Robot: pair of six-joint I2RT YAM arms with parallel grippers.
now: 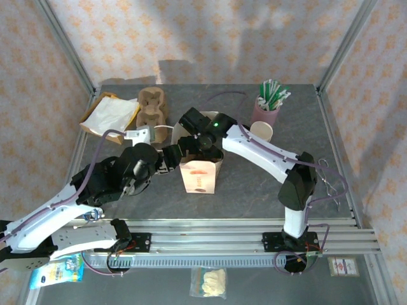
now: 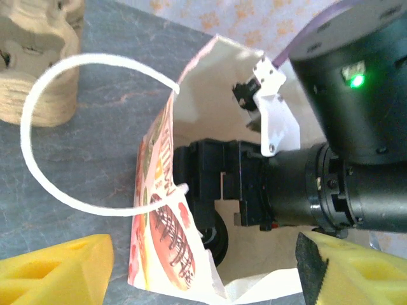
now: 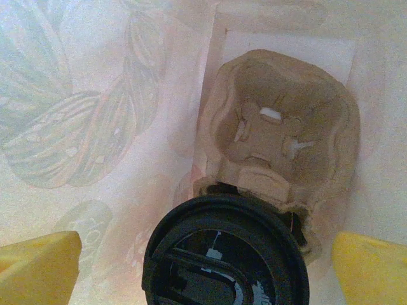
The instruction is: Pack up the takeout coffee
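A printed paper bag (image 1: 202, 178) with white handles stands mid-table. My right gripper (image 3: 206, 273) reaches down into it, open, with its yellow fingers (image 3: 38, 267) wide on either side of the takeout coffee's black lid (image 3: 226, 254) and clear gaps between them. The cup sits in the near pocket of a brown pulp carrier (image 3: 286, 121) on the bag's floor; its body is hidden under the lid. My left gripper (image 2: 203, 279) is open at the bag's left rim (image 2: 159, 210). Its yellow pads (image 2: 57, 270) stand apart and the bag's edge lies loose between them.
A stack of pulp carriers (image 1: 152, 108) and an open brown box with white paper in it sit at the back left. A pink holder of straws (image 1: 267, 105) and white paper cups (image 1: 261, 131) stand at the back right. Small packets (image 1: 208, 281) lie in front of the rail.
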